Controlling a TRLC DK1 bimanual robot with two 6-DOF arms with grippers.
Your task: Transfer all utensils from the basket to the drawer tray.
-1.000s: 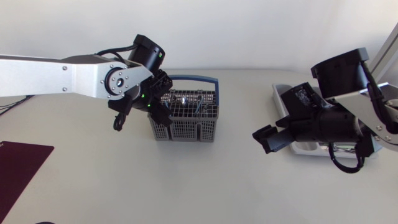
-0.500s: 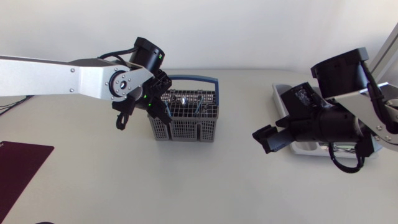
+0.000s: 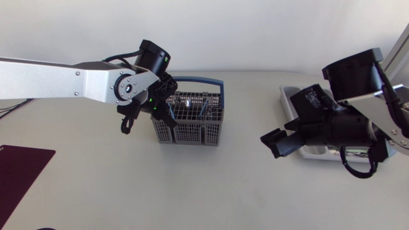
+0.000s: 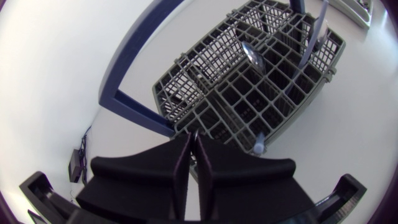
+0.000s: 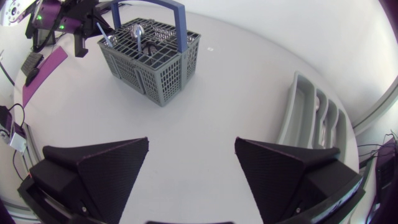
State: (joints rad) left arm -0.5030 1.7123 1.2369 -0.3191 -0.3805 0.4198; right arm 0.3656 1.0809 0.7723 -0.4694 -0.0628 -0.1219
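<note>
Two arms work over the pale tabletop [image 3: 223,185] in the head view. The left arm [image 3: 64,80] comes in from the left edge. The left gripper [image 3: 160,110] sits at the left end of the grey plastic grid basket [image 3: 192,131] with a blue bail handle, which stands toward the far edge, left of the middle. A metal spoon [image 3: 189,101] stands in the basket, and a blue-handled utensil [image 3: 206,114] stands nearer its right end. The right arm [image 3: 358,76] covers most of the light grey plastic drawer tray [image 3: 287,96] near the right edge. The right gripper [image 3: 275,142] hangs over bare tabletop between basket and drawer tray. A flat dark maroon mat [image 3: 19,169] lies at the near left corner.

Left wrist view: the fingers are clenched face to face, leaving only a thin slit. Whether anything is pinched there cannot be told. The fingertips are just over the basket's end wall, beside the handle's foot. The spoon's bowl stands in a compartment ahead.

Right wrist view: the jaws are released and wide apart, with bare tabletop showing between them. The basket is well ahead. The drawer tray lies apart from it, with a silvery piece [image 5: 317,106] in one slot.
</note>
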